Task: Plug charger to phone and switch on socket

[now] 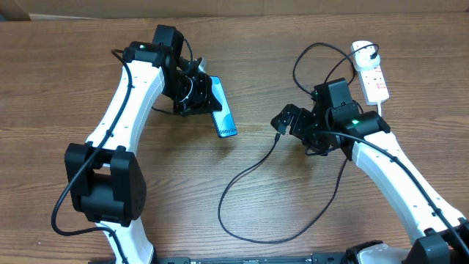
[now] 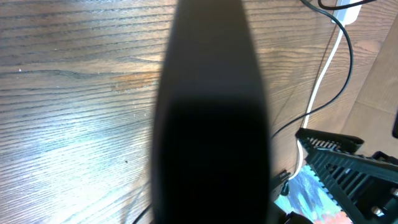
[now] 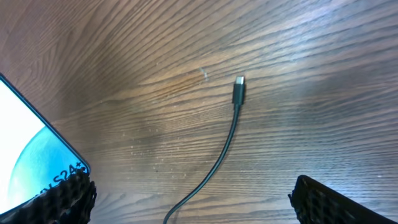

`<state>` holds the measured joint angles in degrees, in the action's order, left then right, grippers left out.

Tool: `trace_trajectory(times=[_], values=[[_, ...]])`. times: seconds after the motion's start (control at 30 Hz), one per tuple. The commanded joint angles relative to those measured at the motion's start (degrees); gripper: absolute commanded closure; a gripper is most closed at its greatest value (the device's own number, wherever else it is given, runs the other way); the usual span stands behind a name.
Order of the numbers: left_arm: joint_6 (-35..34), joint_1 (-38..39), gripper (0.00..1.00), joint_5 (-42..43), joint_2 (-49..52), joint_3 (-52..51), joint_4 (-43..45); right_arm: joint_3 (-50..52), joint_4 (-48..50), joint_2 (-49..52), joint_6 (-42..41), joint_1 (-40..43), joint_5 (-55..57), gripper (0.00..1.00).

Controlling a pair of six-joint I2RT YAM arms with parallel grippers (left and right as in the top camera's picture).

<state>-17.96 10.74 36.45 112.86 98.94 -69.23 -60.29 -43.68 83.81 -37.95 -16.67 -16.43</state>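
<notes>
Hanging open over the charger tip (image 3: 239, 92), right fingers (image 3: 339, 202) could have nudged it aside; left fingers (image 2: 351, 174) gripped the phone (image 1: 222, 112).

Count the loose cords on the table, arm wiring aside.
2. The black charger cable loops from the power strip across the table's right side; the strip's white cord runs off under the right arm. Parts may be hidden.

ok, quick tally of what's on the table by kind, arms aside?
phone: 1
charger: 1
socket: 1
Total: 3
</notes>
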Motion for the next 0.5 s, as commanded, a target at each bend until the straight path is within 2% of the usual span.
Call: trace_trajectory(times=[0.0, 0.47], values=[[0.7, -0.3, 0.96, 2.2, 0.0, 0.8, 0.3, 0.2, 0.2, -0.7, 0.7, -0.4, 2.8, 0.00], [-0.1, -0.3, 0.96, 2.2, 0.0, 0.8, 1.0, 0.2, 2.6, -0.7, 0.7, -0.4, 2.9, 0.00]])
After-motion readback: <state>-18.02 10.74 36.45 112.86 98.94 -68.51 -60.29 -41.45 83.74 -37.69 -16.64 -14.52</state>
